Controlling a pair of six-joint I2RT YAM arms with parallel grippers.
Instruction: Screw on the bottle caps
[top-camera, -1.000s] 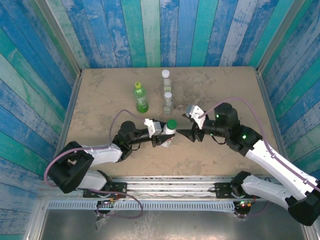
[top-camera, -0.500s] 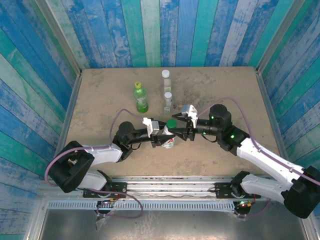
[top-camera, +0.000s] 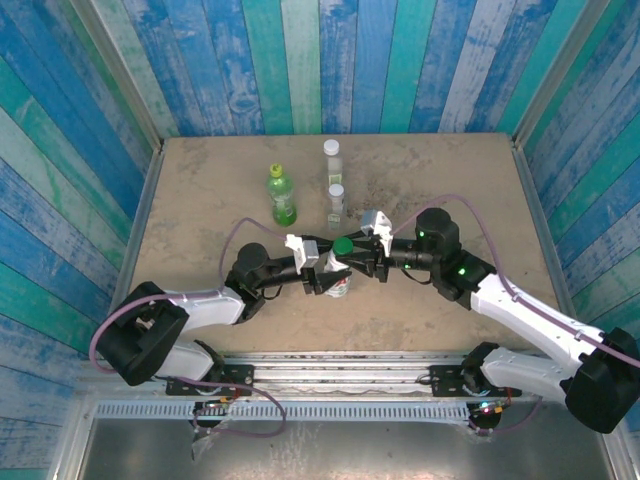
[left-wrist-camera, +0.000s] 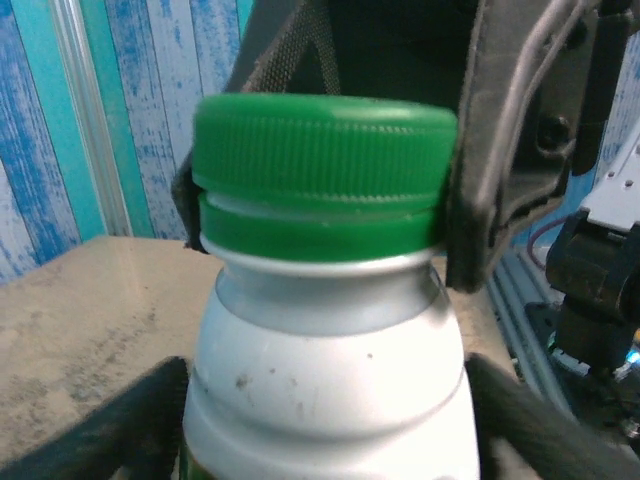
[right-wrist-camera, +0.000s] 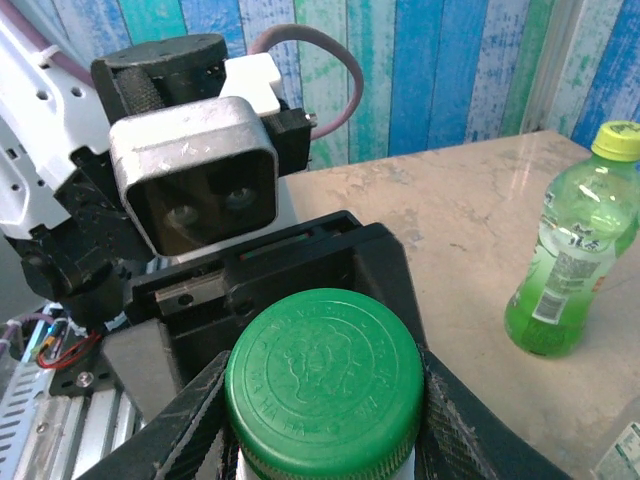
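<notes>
On the sandy bench (top-camera: 450, 180), the right claw (top-camera: 352, 252) pinches the green cap (right-wrist-camera: 322, 385) atop the white bottle (left-wrist-camera: 325, 400); the left claw (top-camera: 328, 275) stands spread around its body.

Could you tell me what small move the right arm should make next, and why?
Probably rotate the right end effector to tighten the cap. Its fingers look closed on it, a pale gap shows between cap and ring, so it seems not fully seated, and the left end effector flanks the bottle.
</notes>
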